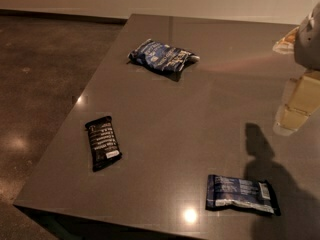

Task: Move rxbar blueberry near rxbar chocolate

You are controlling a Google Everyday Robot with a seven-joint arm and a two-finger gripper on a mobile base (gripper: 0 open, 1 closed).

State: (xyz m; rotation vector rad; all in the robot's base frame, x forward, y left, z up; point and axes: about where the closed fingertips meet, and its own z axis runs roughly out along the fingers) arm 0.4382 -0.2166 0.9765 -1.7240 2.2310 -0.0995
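Camera view is showing my tool (295,106) hanging in at the right edge, over the right side of the counter (165,114), partly cut off by the frame. It is spread wide open. It is not gripping anything I can see and is not touching any packet. Its shadow (262,156) is falling on the counter below it, running down toward the near right corner.

rxbar blueberry (242,194) is lying flat near the front edge, right of centre, long side running left-right, pale label patch at its right end. The shadow is overlapping that right end. The bar is sitting apart from the tool, lower in frame.

rxbar chocolate (103,143) is lying flat near the left edge, long side running roughly front-back, white label patch at its near end. The two bars are lying well apart.

Blue snack bag (162,57) is lying toward the far side, puffy and crumpled, well apart from both bars. Floor (40,84) is showing on the left.
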